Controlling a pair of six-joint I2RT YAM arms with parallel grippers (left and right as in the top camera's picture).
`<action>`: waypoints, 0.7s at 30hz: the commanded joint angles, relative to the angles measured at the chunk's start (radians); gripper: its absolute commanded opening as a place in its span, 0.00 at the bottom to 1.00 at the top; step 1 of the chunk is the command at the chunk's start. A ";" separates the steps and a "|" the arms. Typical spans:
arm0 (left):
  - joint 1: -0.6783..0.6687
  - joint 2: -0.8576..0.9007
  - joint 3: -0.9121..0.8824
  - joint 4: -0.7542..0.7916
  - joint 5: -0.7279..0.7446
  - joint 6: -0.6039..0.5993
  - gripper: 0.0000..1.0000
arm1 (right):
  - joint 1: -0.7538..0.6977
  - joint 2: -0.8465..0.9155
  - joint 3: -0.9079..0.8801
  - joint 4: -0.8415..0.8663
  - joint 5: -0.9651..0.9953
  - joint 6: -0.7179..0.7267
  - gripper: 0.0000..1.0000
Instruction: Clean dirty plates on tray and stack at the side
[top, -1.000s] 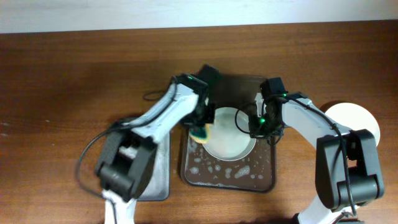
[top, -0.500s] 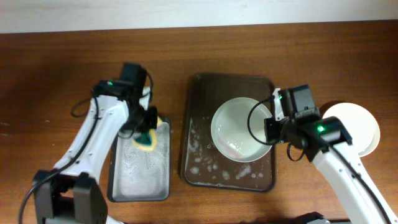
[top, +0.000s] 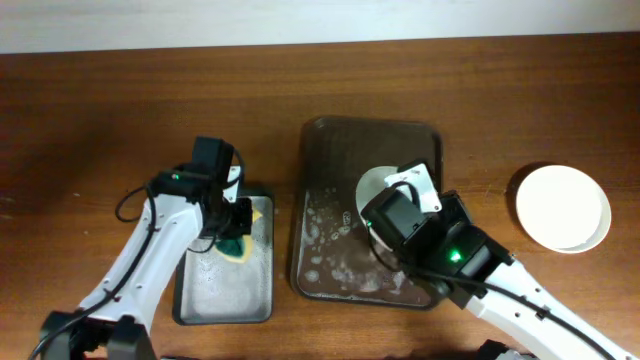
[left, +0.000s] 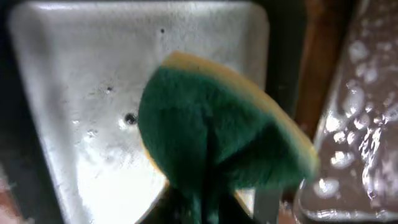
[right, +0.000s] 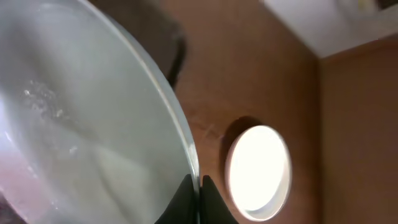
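My left gripper (top: 232, 228) is starting to open on a green and yellow sponge (top: 238, 248) and holds it over the top right corner of the grey soapy tray (top: 225, 295). The sponge covers the middle of the left wrist view (left: 217, 137). My right gripper (right: 199, 186) is shut on the rim of a wet white plate (right: 93, 124). It holds the plate tilted over the dark tray (top: 330, 160). In the overhead view, the right arm hides most of that plate (top: 373, 190). A clean white plate (top: 563, 207) lies on the table at the right and also shows in the right wrist view (right: 258, 171).
The dark tray is wet with soap suds (top: 335, 265) on its front half. Its sudsy edge shows at the right of the left wrist view (left: 367, 124). Brown table surrounds both trays, and a white wall runs along the far edge.
My left arm has carried the sponge from the plate on the dark tray over to the grey tray. My right arm has swung over the dark tray, lifting and tilting the plate.
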 joint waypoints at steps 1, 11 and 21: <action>0.029 -0.016 -0.025 0.024 0.007 -0.013 0.33 | 0.080 -0.008 0.014 -0.011 0.173 0.015 0.04; 0.044 -0.286 0.006 0.020 0.105 -0.013 1.00 | 0.243 -0.010 0.018 -0.075 0.327 0.016 0.04; 0.044 -0.291 0.006 0.027 0.105 -0.013 1.00 | 0.243 -0.010 0.040 -0.068 0.327 0.016 0.04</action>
